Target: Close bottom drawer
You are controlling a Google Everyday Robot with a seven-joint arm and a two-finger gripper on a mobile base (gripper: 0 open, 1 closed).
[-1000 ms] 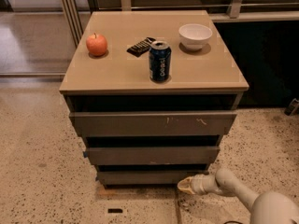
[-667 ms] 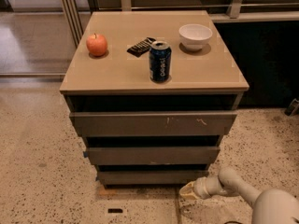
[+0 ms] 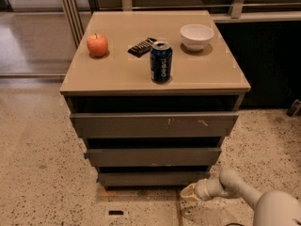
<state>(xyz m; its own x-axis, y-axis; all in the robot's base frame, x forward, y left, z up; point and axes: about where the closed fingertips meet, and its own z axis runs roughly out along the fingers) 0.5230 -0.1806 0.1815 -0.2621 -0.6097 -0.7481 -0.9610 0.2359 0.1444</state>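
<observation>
The bottom drawer (image 3: 150,178) is the narrowest of three grey-brown fronts, lowest on the cabinet near the floor. Its front sits a little forward, with a dark gap above it. My gripper (image 3: 188,193) is at the end of the white arm, low by the floor, just in front of and below the bottom drawer's right end. It is close to the drawer front; I cannot tell whether it touches.
The widest scratched drawer front (image 3: 155,124) and the mid-width one (image 3: 153,156) are above. On the cabinet top (image 3: 117,74) stand a red apple (image 3: 97,44), a black remote control (image 3: 142,46), a blue can (image 3: 161,61) and a white bowl (image 3: 196,36). Speckled floor (image 3: 37,173) surrounds.
My gripper has shifted slightly right and lower, a little away from the bottom drawer's front. The drawers look the same.
</observation>
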